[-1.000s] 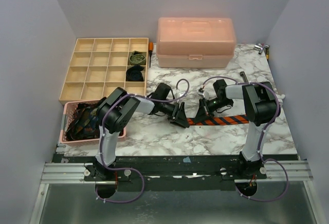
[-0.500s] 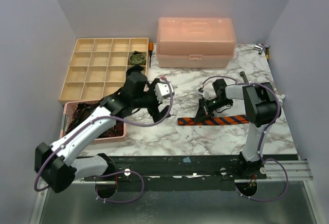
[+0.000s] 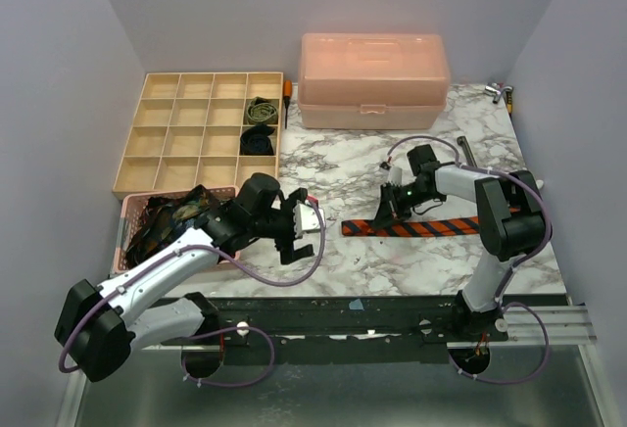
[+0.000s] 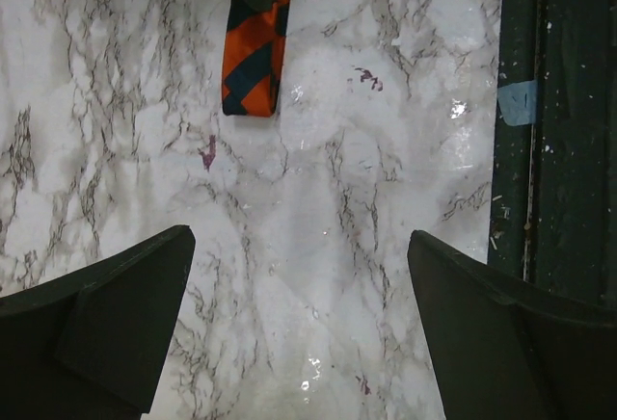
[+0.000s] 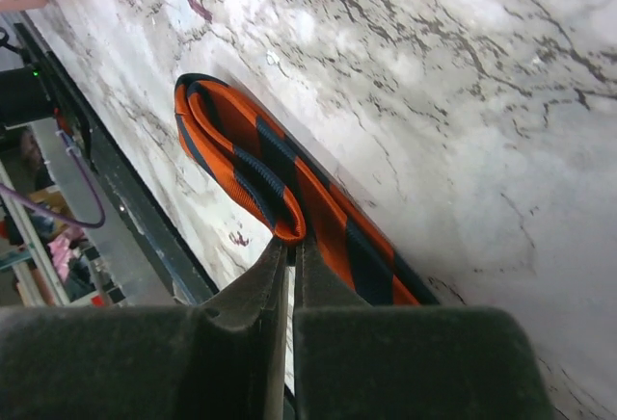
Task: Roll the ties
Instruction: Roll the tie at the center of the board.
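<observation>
Right end effector (image 5: 287, 249): pinching the folded end of the striped tie (image 5: 253, 155).
Left end effector (image 4: 299, 247): hovering spread near that tie, holding nothing.
Not rolling yet: just pinching the fold, edges aligned.

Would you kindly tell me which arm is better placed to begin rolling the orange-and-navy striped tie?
Right: the right claw pinches the striped tie at its fold; the left claw hangs open, off it.
</observation>
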Controlling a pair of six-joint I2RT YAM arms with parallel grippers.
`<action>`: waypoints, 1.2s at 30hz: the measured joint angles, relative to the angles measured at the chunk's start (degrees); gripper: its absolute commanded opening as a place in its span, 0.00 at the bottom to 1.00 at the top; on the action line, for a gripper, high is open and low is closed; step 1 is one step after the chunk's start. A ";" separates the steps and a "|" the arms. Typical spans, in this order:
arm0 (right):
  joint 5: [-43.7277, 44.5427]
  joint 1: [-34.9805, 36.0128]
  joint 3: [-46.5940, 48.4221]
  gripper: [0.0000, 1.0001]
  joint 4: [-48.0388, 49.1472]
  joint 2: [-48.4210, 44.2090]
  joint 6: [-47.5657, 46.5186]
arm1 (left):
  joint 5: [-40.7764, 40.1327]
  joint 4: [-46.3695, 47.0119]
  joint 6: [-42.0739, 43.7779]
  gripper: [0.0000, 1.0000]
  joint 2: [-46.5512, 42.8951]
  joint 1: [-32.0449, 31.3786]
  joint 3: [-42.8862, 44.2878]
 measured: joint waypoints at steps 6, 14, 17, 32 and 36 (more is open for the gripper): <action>2.25 1.60 0.00 0.05 0.85 -0.31 -0.07 | 4.15 8.07 0.15 0.99 -4.52 -2.56 -6.34; 2.86 2.01 0.55 0.05 0.55 1.18 0.59 | 1.70 15.91 -0.74 0.99 3.06 -6.97 -6.78; 2.84 2.01 1.68 0.05 -0.70 2.38 0.90 | 0.00 21.99 -3.26 0.93 6.86 -6.97 -8.87; 3.65 2.10 4.59 0.11 -4.72 3.87 -0.48 | -1.07 42.40 -5.57 0.71 29.70 -8.15 -3.43; 4.02 2.12 4.70 0.12 -5.09 3.87 -0.63 | -1.29 44.11 -4.52 0.64 32.98 -8.26 -1.36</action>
